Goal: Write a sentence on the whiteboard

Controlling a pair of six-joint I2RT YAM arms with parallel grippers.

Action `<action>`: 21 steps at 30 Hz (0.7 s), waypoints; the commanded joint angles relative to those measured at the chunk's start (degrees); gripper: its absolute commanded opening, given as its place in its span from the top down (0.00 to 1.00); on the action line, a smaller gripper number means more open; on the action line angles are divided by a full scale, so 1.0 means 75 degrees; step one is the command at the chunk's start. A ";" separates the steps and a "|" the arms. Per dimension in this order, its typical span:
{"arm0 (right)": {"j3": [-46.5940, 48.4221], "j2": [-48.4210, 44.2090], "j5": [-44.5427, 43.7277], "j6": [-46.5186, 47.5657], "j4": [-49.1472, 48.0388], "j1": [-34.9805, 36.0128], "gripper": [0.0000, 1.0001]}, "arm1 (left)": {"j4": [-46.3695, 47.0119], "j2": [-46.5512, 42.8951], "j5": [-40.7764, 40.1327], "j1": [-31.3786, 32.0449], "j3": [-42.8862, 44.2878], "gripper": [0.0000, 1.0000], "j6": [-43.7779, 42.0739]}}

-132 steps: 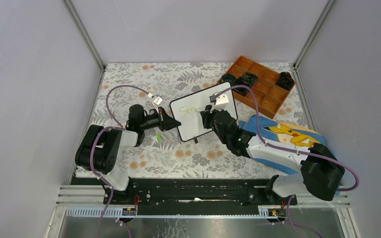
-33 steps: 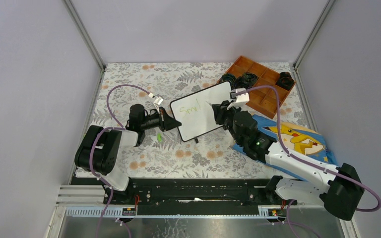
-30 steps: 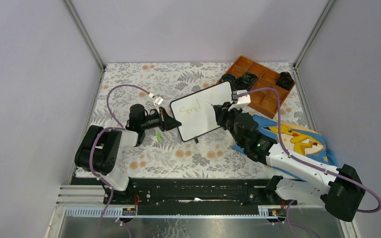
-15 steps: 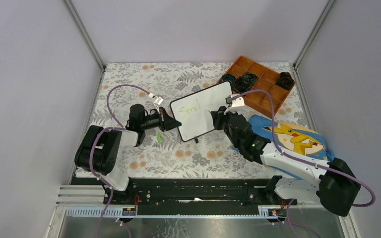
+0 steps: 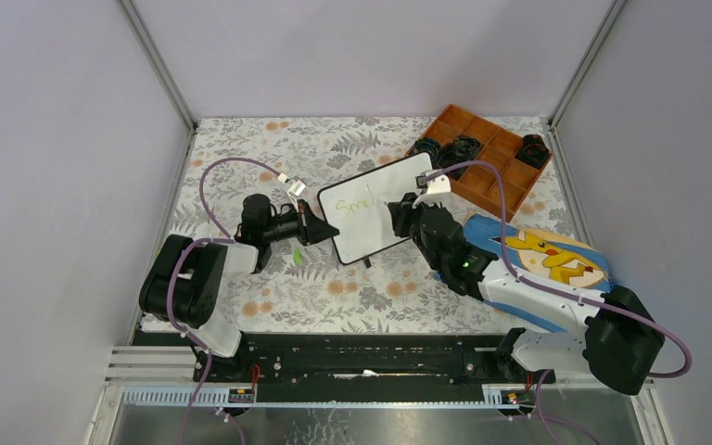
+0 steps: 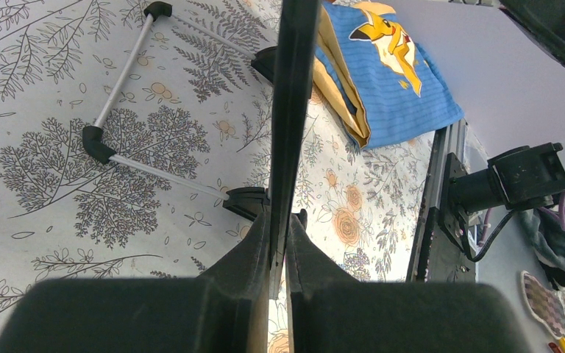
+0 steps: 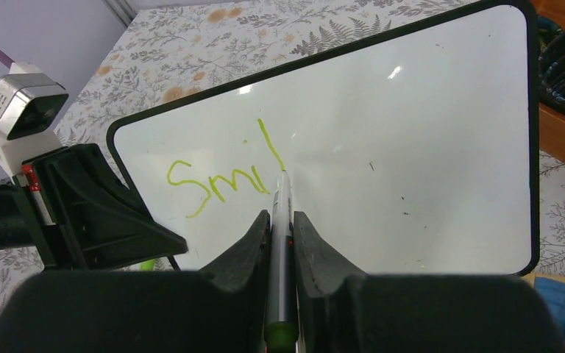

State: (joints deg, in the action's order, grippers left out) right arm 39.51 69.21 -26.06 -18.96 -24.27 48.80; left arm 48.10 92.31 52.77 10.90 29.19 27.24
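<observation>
Whiteboard edge pinched in left gripper; marker clamped in right gripper, tip at the green writing.

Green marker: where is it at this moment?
In the right wrist view, the green marker is clamped in the right gripper, its tip at the foot of the rightmost stroke of the green writing on the whiteboard.

We note bright, even, diffuse light in all views; shadows on the table are faint and soft. Small glare spots sit on the whiteboard. The left gripper and right gripper are dark and soft-focused at their near bases.
</observation>
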 commanded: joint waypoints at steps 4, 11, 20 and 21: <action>0.0580 0.0323 -0.0031 -0.0105 -0.0413 -0.0162 1.00 | -0.0734 0.0102 -0.0398 0.0048 0.0069 1.00 -0.0199; 0.0726 0.0622 -0.0010 -0.0186 -0.0332 -0.0253 1.00 | -0.0732 0.0100 -0.0405 0.0047 0.0069 1.00 -0.0217; 0.0710 0.0742 -0.0067 -0.0308 -0.0204 -0.0440 1.00 | -0.0748 0.0090 -0.0403 0.0047 0.0069 1.00 -0.0237; 0.0699 0.0750 -0.0074 -0.0318 -0.0198 -0.0463 1.00 | -0.0748 0.0090 -0.0404 0.0047 0.0069 1.00 -0.0235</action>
State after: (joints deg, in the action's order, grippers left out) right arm 42.26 74.35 -25.89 -20.25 -24.64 46.39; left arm 47.31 92.27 52.77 10.90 29.45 27.05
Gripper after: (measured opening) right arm 0.182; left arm 0.134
